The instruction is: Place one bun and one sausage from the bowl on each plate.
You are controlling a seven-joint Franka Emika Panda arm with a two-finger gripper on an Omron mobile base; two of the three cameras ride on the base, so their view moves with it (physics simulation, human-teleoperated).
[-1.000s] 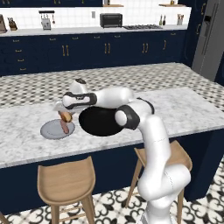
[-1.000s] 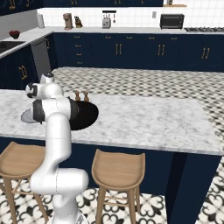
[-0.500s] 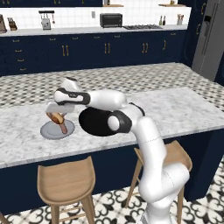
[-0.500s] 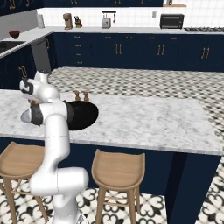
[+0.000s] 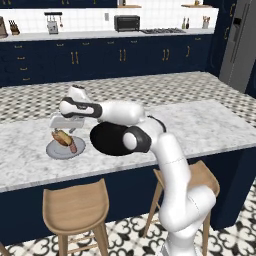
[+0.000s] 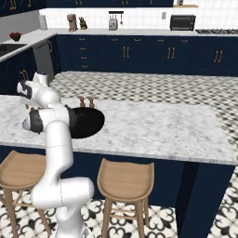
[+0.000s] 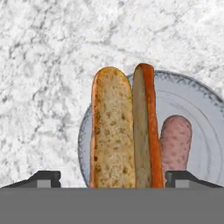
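Bun [image 7: 111, 131] lies directly beneath the hand [image 7: 112, 178].
Its long axis runs between the wide-open fingertips, beside the sausage [image 7: 176, 142] on the grey plate [image 7: 205, 127]; nothing is gripped.

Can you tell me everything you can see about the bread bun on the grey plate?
The bun is long, split open lengthwise, with a golden-brown crust and a pale, holey crumb. It lies on the light grey plate with a pink sausage beside it. The open end effector hangs over it, fingertips either side.
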